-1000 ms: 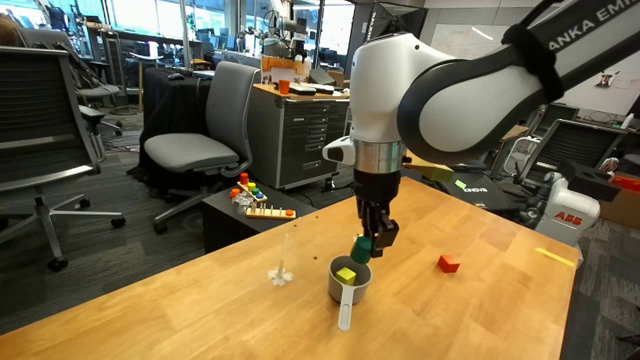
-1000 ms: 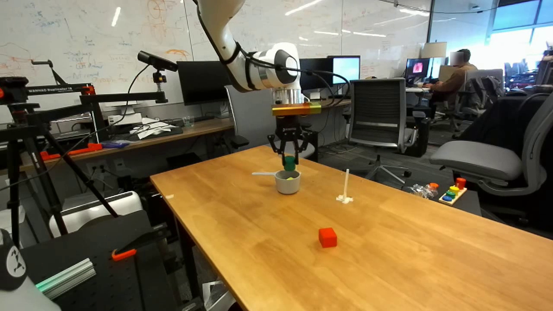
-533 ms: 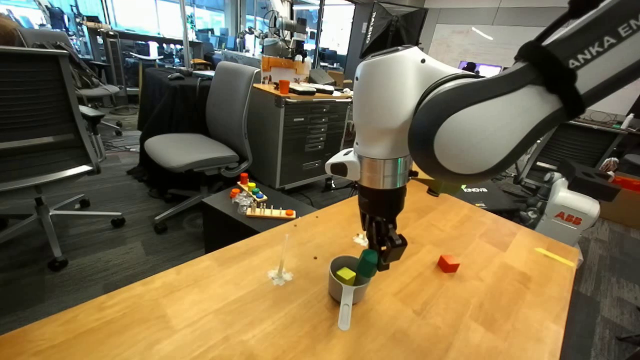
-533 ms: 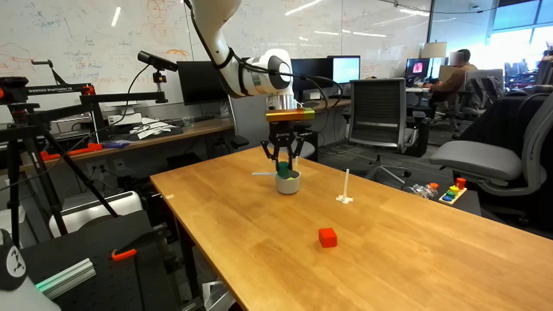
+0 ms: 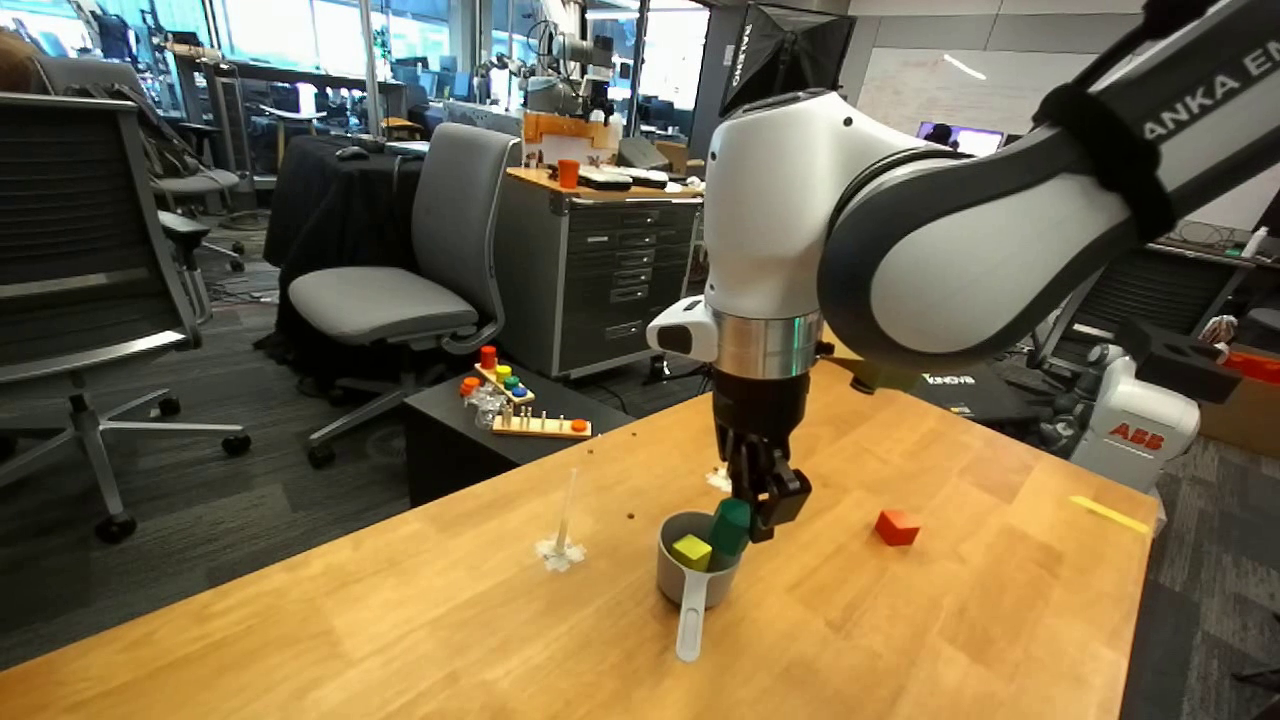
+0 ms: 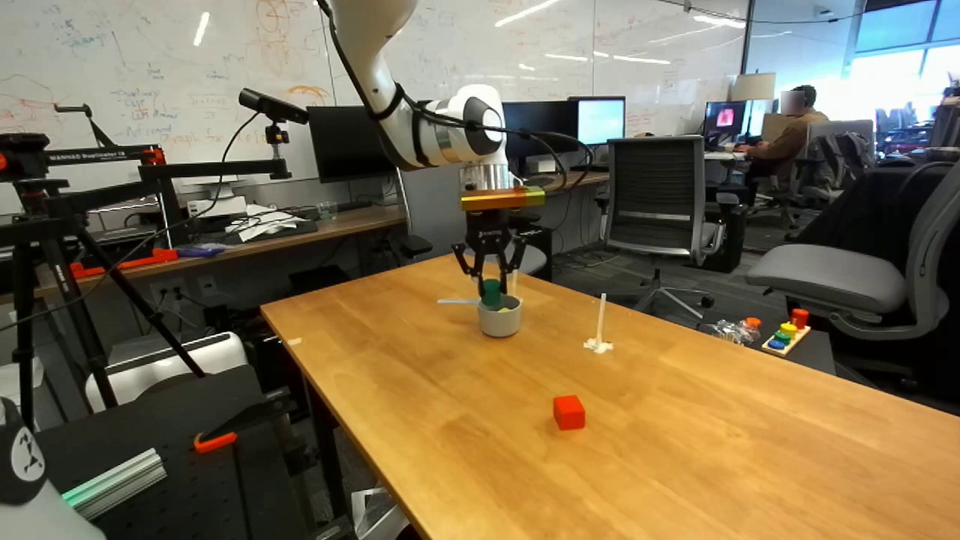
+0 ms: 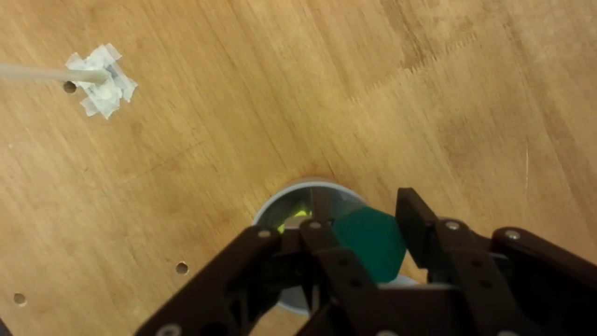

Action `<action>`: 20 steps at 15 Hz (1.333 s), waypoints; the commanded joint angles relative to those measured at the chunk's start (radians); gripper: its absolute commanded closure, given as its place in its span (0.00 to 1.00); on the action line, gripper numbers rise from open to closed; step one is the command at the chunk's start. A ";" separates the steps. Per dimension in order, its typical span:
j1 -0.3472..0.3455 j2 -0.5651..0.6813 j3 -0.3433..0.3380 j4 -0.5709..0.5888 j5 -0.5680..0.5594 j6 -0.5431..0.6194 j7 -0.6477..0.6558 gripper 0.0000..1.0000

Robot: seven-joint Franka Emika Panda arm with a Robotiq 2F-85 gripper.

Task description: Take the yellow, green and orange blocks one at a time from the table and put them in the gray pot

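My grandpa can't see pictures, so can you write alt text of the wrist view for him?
A black robot gripper holds an angular green block at the mouth of a round gray pot, where bits of a bright yellow block show inside. Upper left, a thin pale stick rises from ragged white tape on a light-brown wooden table.

"ANKA" on arm [image 5: 975, 255], "ABB" on white robot [image 5: 1132, 420], "KINOVA" on panel [image 5: 975, 395]

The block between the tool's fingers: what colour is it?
The block is green, clearest in the wrist view.
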 commanded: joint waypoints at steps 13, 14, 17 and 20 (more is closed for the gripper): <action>-0.042 -0.020 -0.020 0.006 0.004 -0.013 -0.014 0.00; -0.062 -0.021 -0.032 0.003 0.008 -0.017 -0.013 0.00; -0.113 -0.021 -0.067 -0.006 0.006 -0.016 -0.007 0.00; -0.158 -0.014 -0.101 -0.026 -0.002 -0.008 0.003 0.00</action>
